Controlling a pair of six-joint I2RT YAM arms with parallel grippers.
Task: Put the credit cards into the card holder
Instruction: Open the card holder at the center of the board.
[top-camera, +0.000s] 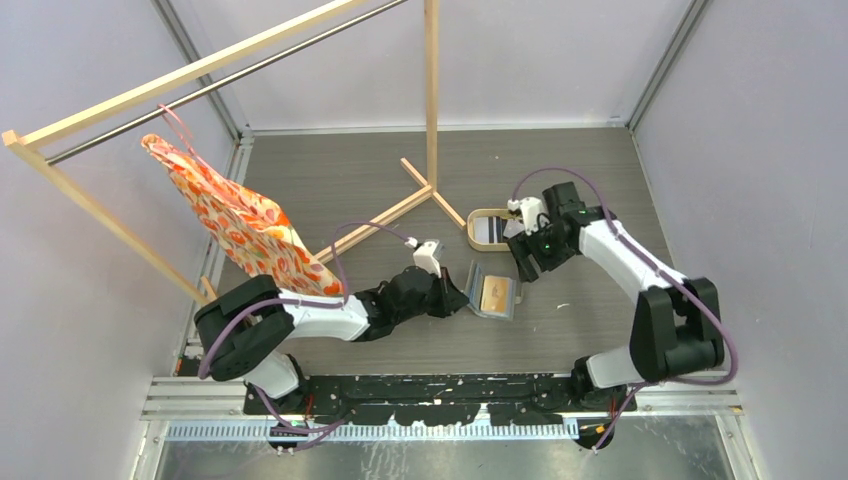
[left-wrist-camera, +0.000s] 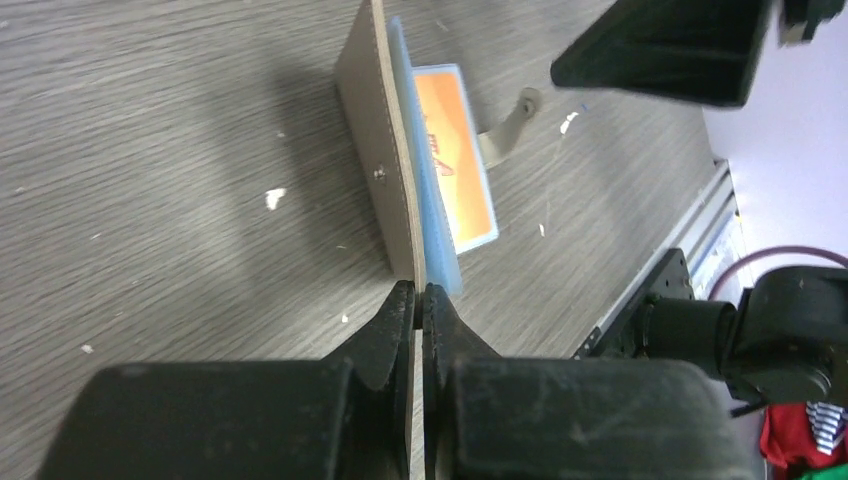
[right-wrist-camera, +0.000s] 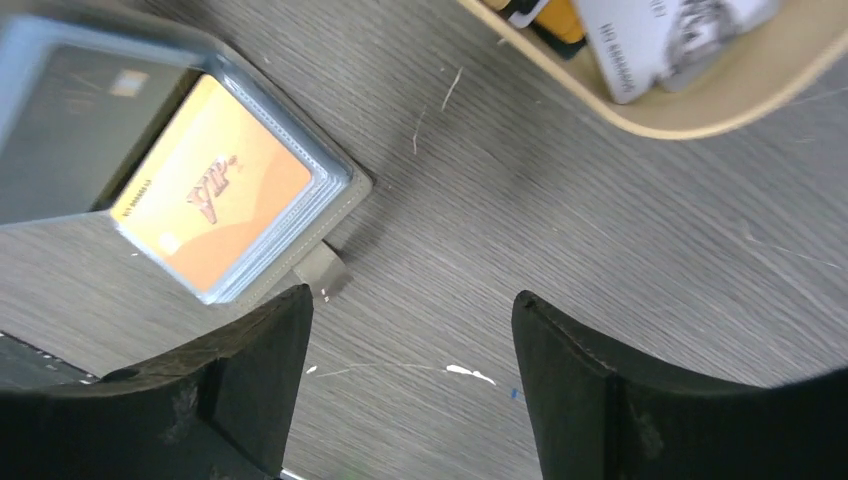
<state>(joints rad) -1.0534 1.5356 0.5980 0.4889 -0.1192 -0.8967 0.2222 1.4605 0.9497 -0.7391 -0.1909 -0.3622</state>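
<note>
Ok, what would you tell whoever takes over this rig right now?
Left gripper: shut on the cover of the wallet, holding it up on edge so the wallet lies open.
Right gripper: open, empty, above the table between wallet and tray.
Done: an orange card sits in a clear sleeve of the wallet.
Left: the other cards lie in the tray and need moving into the wallet.

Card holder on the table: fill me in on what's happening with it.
The left gripper has its jaws shut on the upright cover of the grey card holder, propping it open. An orange card sits inside it. The right gripper, jaws open and empty, hovers beside the holder, near the wooden tray where more cards lie.
</note>
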